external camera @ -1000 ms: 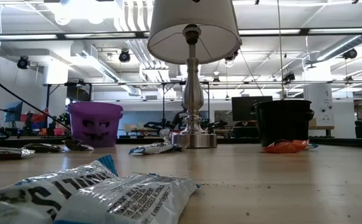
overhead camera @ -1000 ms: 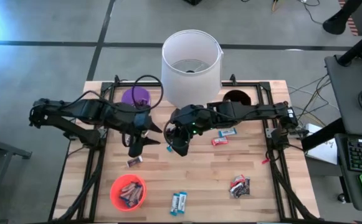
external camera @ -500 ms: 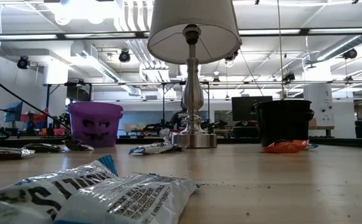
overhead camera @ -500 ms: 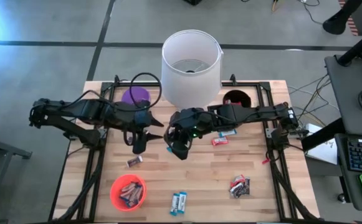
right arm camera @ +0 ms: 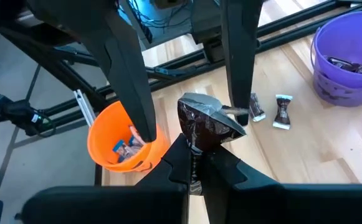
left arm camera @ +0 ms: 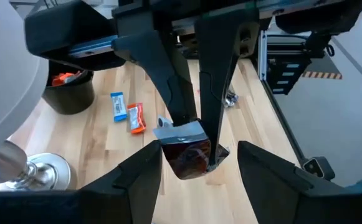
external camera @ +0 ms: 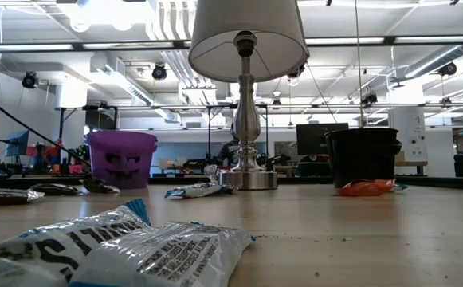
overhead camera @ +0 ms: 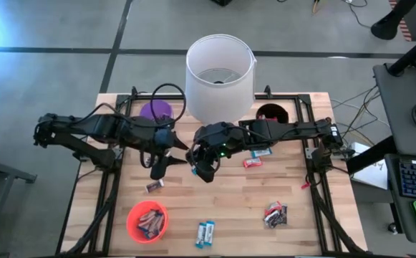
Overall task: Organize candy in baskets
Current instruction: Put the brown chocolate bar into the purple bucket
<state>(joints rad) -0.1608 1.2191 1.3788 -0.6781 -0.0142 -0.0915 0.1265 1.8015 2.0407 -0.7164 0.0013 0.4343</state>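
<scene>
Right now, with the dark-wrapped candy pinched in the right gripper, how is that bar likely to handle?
The dark-wrapped candy probably handles light: the right gripper holds it by one end. Its crinkled, shiny wrapper looks floppy at the free end and possibly slippery. The open left gripper flanks it, so the bar seems narrow.

Tabletop (overhead camera: 229,201) is pale matt wood planks; candy (right arm camera: 207,127) wrappers look shiny and crinkly, baskets (right arm camera: 119,144) smooth plastic, lamp base (external camera: 249,178) brushed metal.
</scene>
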